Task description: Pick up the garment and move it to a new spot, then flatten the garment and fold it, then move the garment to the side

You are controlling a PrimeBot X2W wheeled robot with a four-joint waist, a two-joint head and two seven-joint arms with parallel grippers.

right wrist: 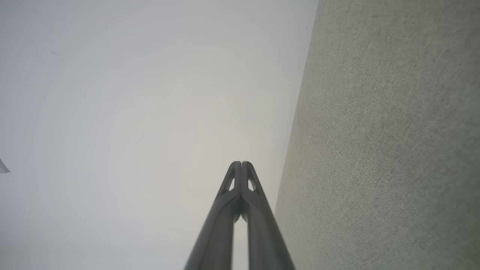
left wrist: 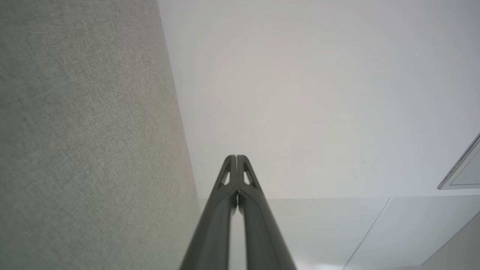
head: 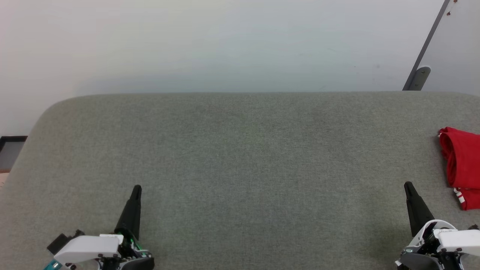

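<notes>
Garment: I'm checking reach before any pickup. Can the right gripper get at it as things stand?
Probably yes: the garment lies close beside the shut right gripper, nothing between them but grey surface.

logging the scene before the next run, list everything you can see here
garment: one, red with a bit of white-striped trim, far right of the surface, cut off by the picture's edge
padded surface: one, grey-green fabric, spanning the head view, rounded far-left corner
wall: one, pale grey-white, behind the surface
metal bar: one, grey, slanting at the upper right
left gripper: one, dark fingers on a white body, lower left, shut, holding nothing
right gripper: one, dark fingers on a white body, lower right, shut, holding nothing, near the garment but apart from it
</notes>
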